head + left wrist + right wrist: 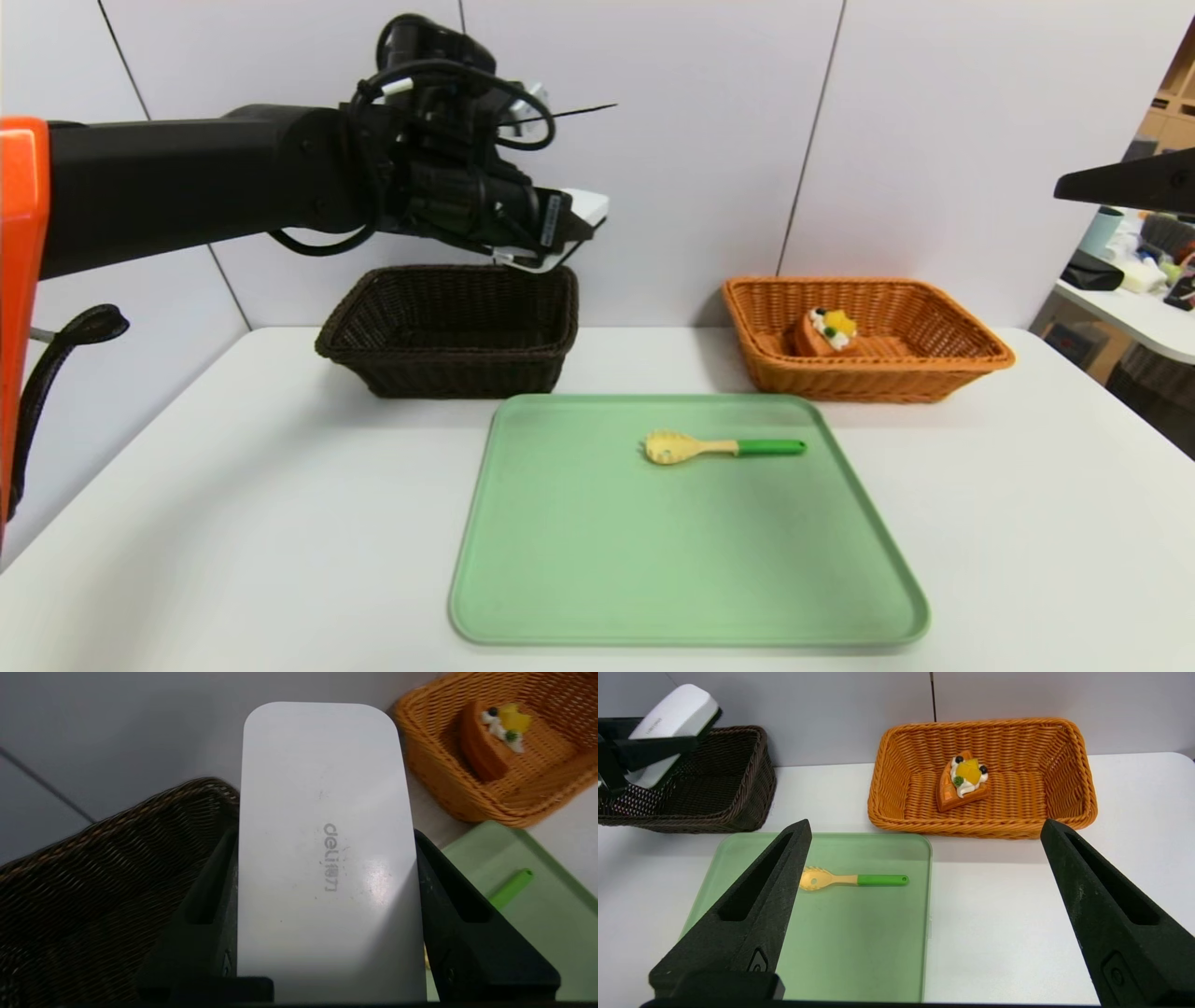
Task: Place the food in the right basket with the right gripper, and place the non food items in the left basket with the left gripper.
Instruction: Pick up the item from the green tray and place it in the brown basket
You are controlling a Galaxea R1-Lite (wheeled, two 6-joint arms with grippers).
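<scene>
Clock face: lying over the green tray as the head view is showing it, 12 at its far edge.
Left arm (187,187): reaching in from the left side, running nearly level, rising slightly toward its bulky wrist.
Dark brown basket (117,896): sitting at 10 o'clock, beyond the tray on the counter (280,513).
Left gripper (577,230): hovering at 11 o'clock, above the right-hand end of the dark brown basket, pointing rightward and dipping; its two fingers are clamping the long sides of the white device.
White device (329,835): hanging tilted in that grip, above the basket's rim, its dark underside facing downward.
Green tray (686,551): lying flat on the counter, in front of both baskets.
Utensil (724,448): lying across the tray at 1 o'clock, pale yellow head pointing to 9, green handle pointing to 3.
Cake wedge (964,781): resting inside the orange basket, left of its middle, cream and fruit showing.
Orange basket (1017,784): sitting between 1 and 2 o'clock, beyond the tray.
Right gripper (927,826): idling raised at 2 o'clock, pointing leftward in the head view, fingers standing wide apart, holding nothing.
</scene>
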